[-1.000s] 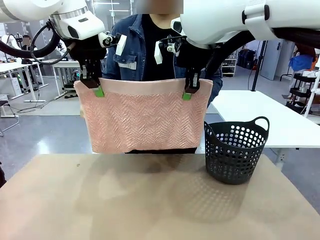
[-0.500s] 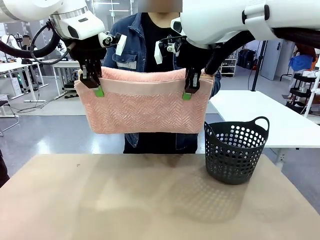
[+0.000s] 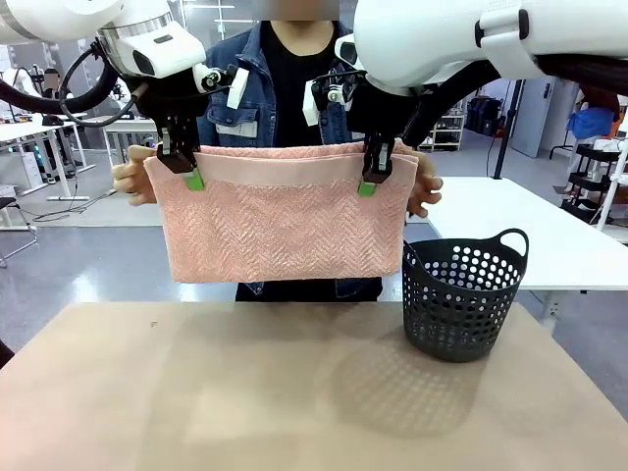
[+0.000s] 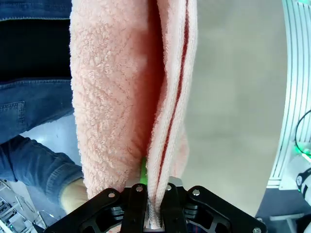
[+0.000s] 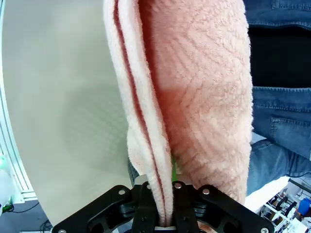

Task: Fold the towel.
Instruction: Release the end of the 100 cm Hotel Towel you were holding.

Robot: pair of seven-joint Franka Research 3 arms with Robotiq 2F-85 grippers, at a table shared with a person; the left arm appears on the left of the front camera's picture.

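Pale pink herringbone towel (image 3: 285, 231) — black perforated basket (image 3: 459, 306), tan table (image 3: 196, 392).

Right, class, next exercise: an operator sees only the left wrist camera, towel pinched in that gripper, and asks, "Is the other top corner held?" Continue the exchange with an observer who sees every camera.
Observer: Yes, the right gripper is shut on the towel there.
Operator: Does it touch the table?
Observer: No, its lower edge hangs above the table.
Operator: Anything else on the table?
Observer: A dark basket stands on it, towards the robot's right.
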